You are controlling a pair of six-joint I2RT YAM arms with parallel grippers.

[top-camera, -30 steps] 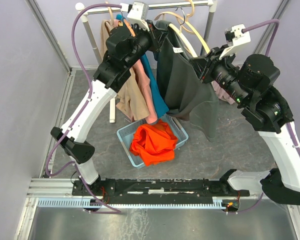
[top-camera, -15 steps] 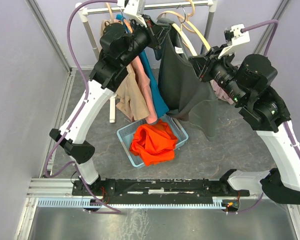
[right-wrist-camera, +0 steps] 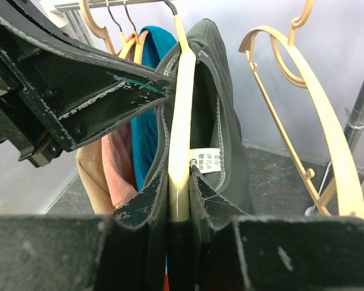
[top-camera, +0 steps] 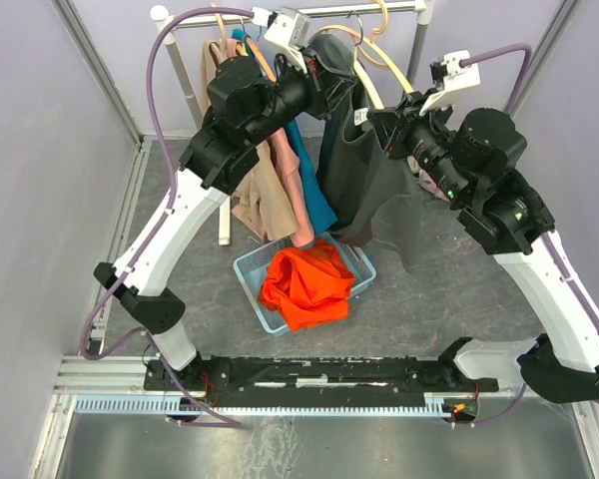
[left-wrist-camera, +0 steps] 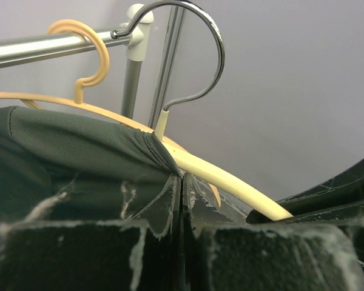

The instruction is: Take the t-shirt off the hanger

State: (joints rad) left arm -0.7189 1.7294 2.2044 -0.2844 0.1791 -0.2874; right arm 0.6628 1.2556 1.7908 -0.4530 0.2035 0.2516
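Note:
A dark grey t-shirt (top-camera: 374, 190) hangs on a cream hanger (right-wrist-camera: 183, 97) with a metal hook (left-wrist-camera: 197, 54) on the rail. My left gripper (top-camera: 327, 78) is at the shirt's shoulder. Its jaws are shut, pinching the shirt's fabric edge (left-wrist-camera: 142, 148) just beside the hanger arm (left-wrist-camera: 230, 182). My right gripper (top-camera: 371, 118) is shut on the hanger's cream arm, which stands between its fingertips (right-wrist-camera: 151, 197) below the white neck label (right-wrist-camera: 205, 161). The shirt's lower part hangs loose below both grippers.
Tan, pink and teal garments (top-camera: 280, 190) hang on the rail (top-camera: 354, 10) to the left. Empty cream hangers (right-wrist-camera: 309, 91) hang to the right. A light blue basket (top-camera: 252, 271) holding an orange garment (top-camera: 304, 284) sits on the floor below.
The right gripper has shifted slightly left with the hanger and shirt. The left wrist has moved right, and the shirt hangs narrower and further left.

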